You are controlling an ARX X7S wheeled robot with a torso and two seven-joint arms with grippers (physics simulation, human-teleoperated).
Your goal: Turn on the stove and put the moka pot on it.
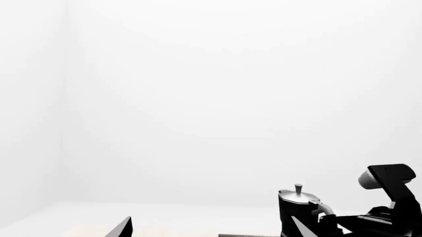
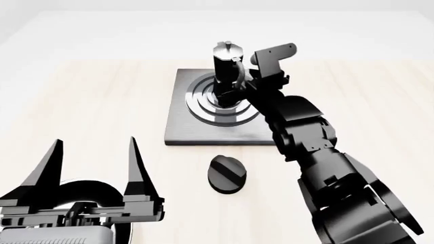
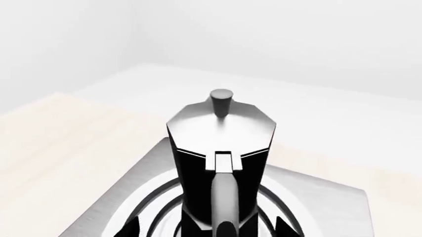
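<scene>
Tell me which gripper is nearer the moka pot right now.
Right. The right gripper is at the moka pot, by its handle over the stove rings. The left gripper hangs open at the near table edge, well short of the stove.

Stove (image 2: 203, 129) toward the counter's (image 2: 81, 101) far edge, moka pot (image 2: 226, 66) upright on its burner rings, knob (image 2: 226, 174) just before the stove's near edge.

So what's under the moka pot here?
The moka pot stands on the stove, over its dark burner rings. The ring centre is covered by the pot and right gripper.
</scene>
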